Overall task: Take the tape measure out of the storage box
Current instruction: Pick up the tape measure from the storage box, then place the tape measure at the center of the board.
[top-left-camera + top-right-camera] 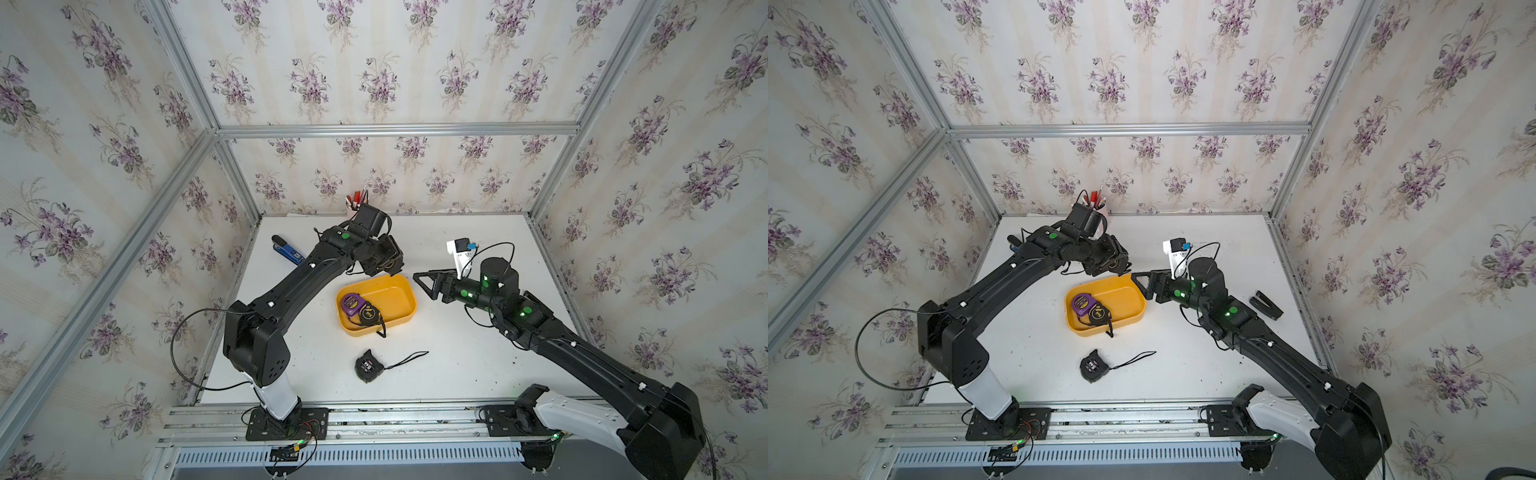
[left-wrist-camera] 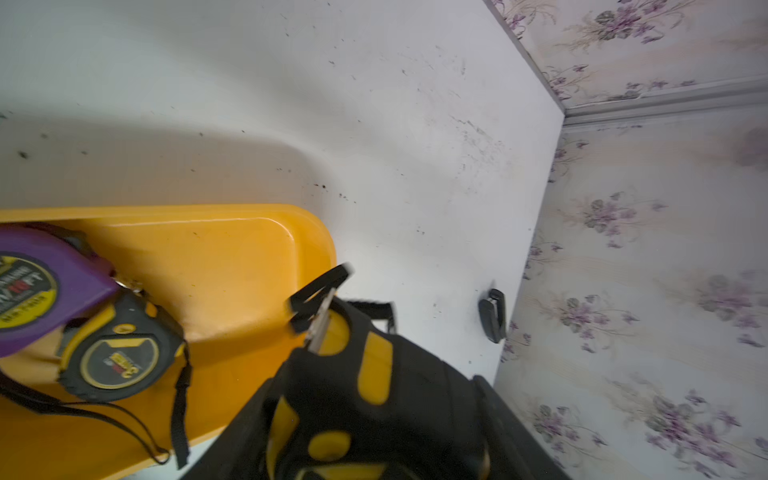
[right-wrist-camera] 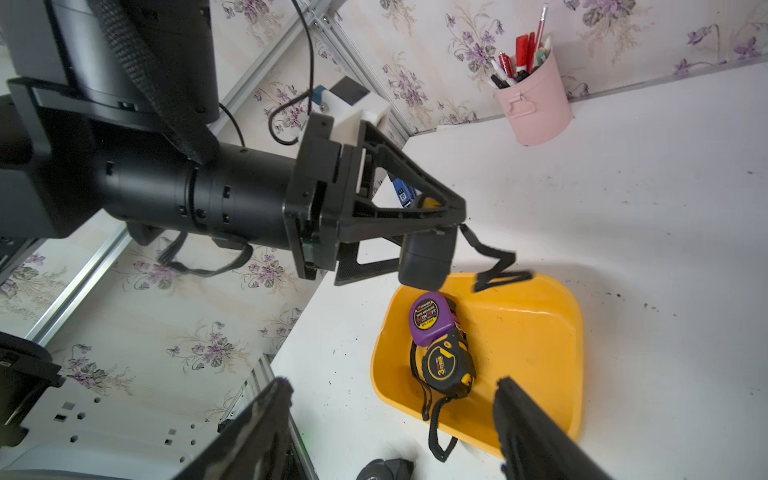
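Black-and-yellow tape measure is hanging above the storage box rim, clamped in the left gripper; the right gripper is holding its jaws wide apart, empty.

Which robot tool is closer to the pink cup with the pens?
Left. The left tool, gripping a tape measure, hangs over the far edge of the yellow box, in front of the cup. The right tool is open beside the box's right end, farther away.

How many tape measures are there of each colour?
Purple tape measure: 1
Black-and-yellow: 2 (boxed tape measure, gripped tape measure)
Black tape measure: 1
Total: 4
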